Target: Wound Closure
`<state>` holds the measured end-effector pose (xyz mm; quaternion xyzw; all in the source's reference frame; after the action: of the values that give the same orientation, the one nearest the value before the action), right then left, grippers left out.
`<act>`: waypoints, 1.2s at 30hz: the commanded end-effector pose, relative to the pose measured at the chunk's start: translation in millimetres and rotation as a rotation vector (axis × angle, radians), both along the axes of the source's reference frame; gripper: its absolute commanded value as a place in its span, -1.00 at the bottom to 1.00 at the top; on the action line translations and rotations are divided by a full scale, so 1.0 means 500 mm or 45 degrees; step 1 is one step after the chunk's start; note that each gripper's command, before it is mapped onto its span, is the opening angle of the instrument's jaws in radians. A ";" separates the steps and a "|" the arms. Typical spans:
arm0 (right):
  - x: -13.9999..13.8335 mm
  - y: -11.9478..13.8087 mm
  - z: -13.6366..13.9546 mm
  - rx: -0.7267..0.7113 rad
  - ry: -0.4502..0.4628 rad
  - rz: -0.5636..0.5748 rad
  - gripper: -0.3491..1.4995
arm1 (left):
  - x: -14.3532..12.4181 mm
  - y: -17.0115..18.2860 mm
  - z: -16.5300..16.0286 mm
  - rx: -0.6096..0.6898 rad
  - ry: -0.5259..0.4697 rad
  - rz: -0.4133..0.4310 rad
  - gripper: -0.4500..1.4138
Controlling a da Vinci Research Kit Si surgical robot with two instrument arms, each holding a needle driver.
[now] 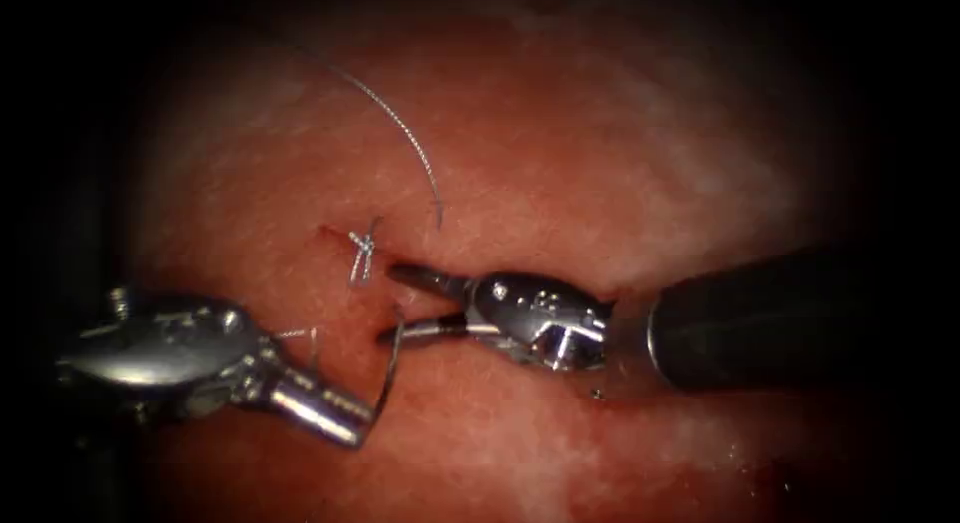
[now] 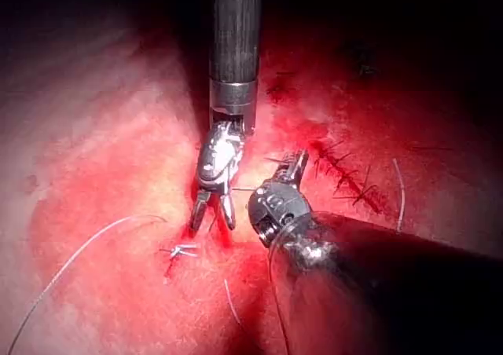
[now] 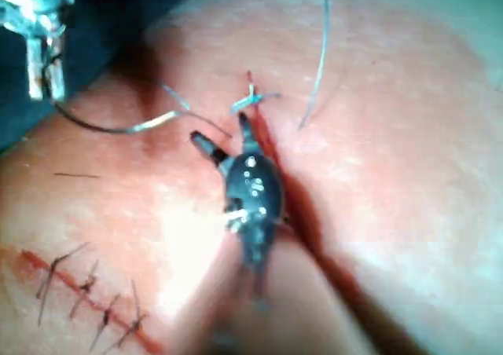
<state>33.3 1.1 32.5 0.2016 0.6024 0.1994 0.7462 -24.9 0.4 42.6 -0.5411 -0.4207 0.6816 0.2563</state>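
Left tool (image 1: 345, 415): jaws hold needle (image 1: 392, 363) at one end, left of cut (image 1: 400, 273) | Right tool (image 1: 405, 303): jaws wide, empty, at cut | Knot (image 1: 362, 245): at cut's left end.

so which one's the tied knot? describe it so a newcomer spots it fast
In the endoscope view, start at the right arm's open pincer on the tissue. Just beyond its upper tip, at the cut's left end, sits the knot: a small pale cross of short stiff tails, unlike the long thread arcing away above.

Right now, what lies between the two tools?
The needle: the left tool holds one end, and it curves up toward the right tool's open jaws, seen in the endoscope view.
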 end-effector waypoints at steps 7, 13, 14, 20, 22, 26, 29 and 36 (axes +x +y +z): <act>-0.0003 -0.0034 0.0094 -0.039 -0.105 -0.012 0.60 | -0.0012 -0.0036 -0.0015 -0.011 0.000 -0.003 -1.00; -0.0004 -0.0051 0.0118 -0.055 -0.120 -0.025 0.58 | -0.0016 -0.0033 -0.0088 -0.073 -0.006 -0.020 -1.00; -0.0004 -0.0051 0.0118 -0.055 -0.120 -0.025 0.58 | -0.0016 -0.0033 -0.0088 -0.073 -0.006 -0.020 -1.00; 0.0000 -0.0055 0.0115 -0.054 -0.120 -0.024 0.58 | -0.0020 -0.0033 -0.0147 -0.222 -0.009 -0.036 -1.00; 0.0000 -0.0056 0.0114 -0.054 -0.120 -0.024 0.58 | -0.0021 -0.0032 -0.0163 -0.269 -0.009 -0.040 -1.00; -0.0001 -0.0056 0.0112 -0.046 -0.120 -0.023 0.58 | -0.0018 -0.0015 -0.0209 -0.458 0.006 -0.083 -1.00; 0.0001 -0.0057 0.0104 -0.042 -0.119 -0.022 0.58 | -0.0010 -0.0006 -0.0226 -0.504 0.003 -0.112 -1.00; 0.0014 -0.0057 0.0076 -0.024 -0.124 -0.033 -0.24 | 0.0003 -0.0002 -0.0255 -0.549 0.037 -0.158 -1.00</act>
<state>33.4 -0.5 36.0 0.1898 0.5641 0.1940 0.7798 -24.4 1.4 29.3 -0.5989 -0.2245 0.7470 0.1812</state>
